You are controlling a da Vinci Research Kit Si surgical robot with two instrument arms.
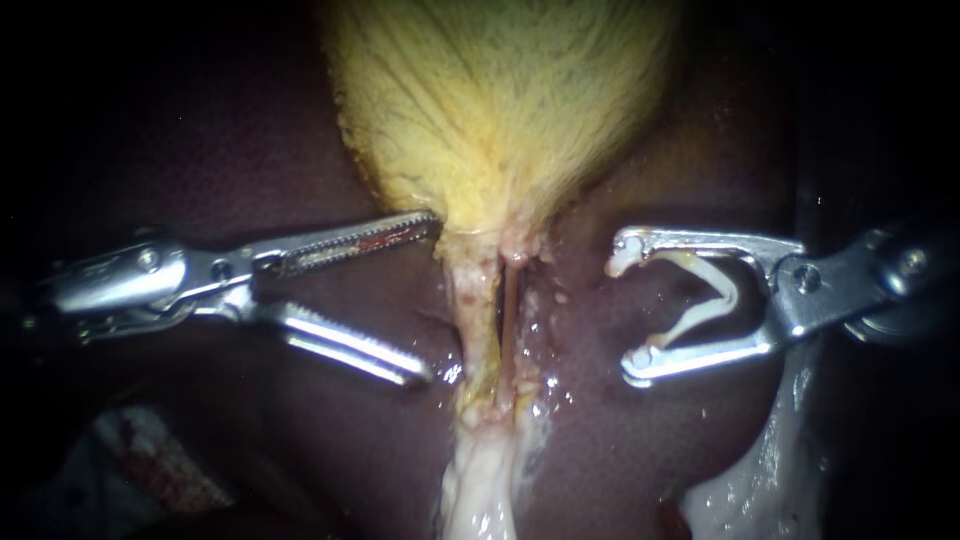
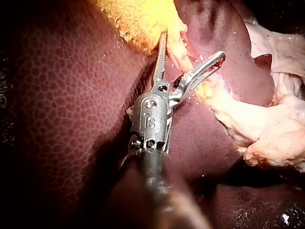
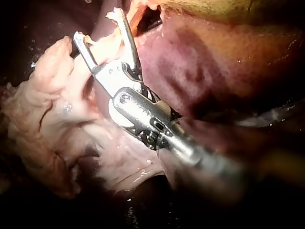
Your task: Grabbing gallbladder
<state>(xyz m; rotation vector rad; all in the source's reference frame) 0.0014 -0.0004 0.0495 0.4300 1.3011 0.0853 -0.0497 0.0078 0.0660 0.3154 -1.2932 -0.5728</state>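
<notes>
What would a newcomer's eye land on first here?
The yellow gallbladder fills the endoscope view's upper middle, narrowing to pale tubes that run down over the dark liver. The left instrument stands with toothed jaws wide open at the gallbladder's neck, gripping nothing. Opposite it, the right instrument carries a pale open clip between its jaws.

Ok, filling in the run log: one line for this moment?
left instrument: jaws open beside gallbladder neck, no grip | right instrument: holds open clip, apart from tubes
</notes>
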